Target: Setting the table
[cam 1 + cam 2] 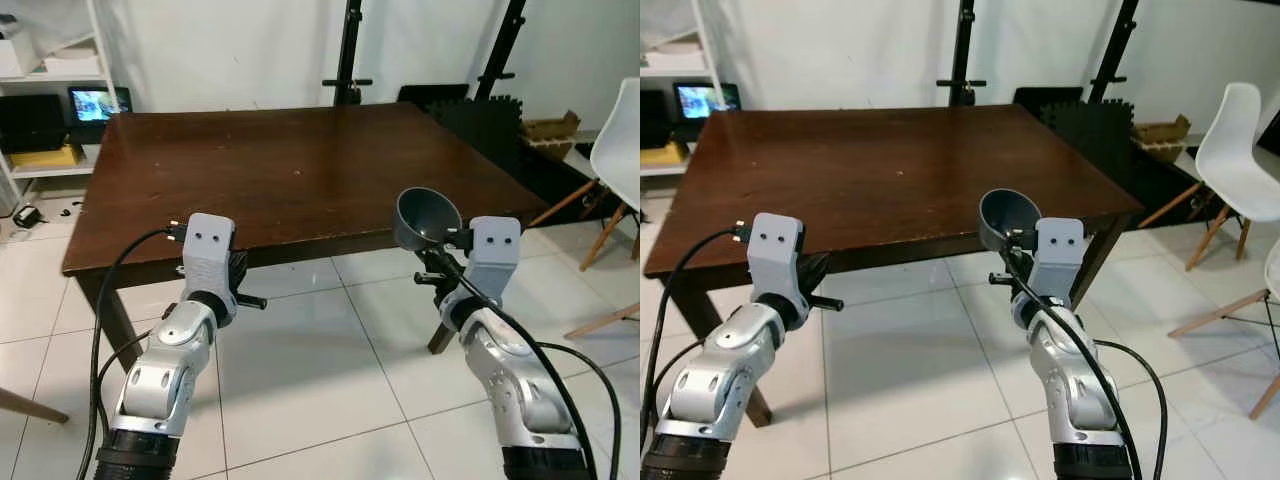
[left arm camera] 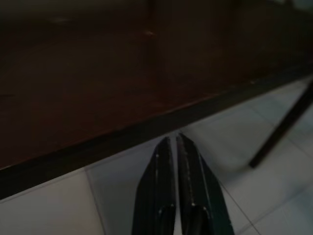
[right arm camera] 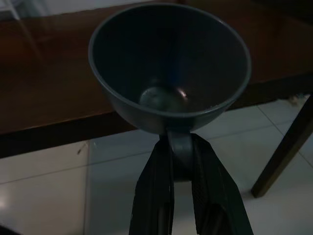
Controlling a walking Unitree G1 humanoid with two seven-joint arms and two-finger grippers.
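Near the front edge of the brown worktop [image 1: 300,180], both silver arms reach out over the white tile floor [image 1: 320,370]. The right end effector [image 3: 182,147] pinches a dark grey bowl [image 3: 168,63] by a handle on its side. Its two black fingers [image 3: 154,196] press on that handle from each side. The bowl is held up in the air, tipped a bit, with its open side facing up and toward the robot. It sits just at the front edge of the worktop, near the right front corner, and does not rest on the wood. I can see nothing inside the bowl but a small shine at the bottom.

The left end effector [image 2: 176,147] hangs in front of the worktop's front edge, over the floor. Its two black fingers are pressed together, and they hold nothing. A black cable [image 1: 120,290] runs along the left arm.

On the right stands a white chair [image 1: 1235,150] with wooden legs, well apart from the worktop. On the far left is a white shelf [image 1: 60,90] with a small lit screen [image 1: 95,103] on it. Behind the worktop are black stands [image 1: 350,50] against a white wall.
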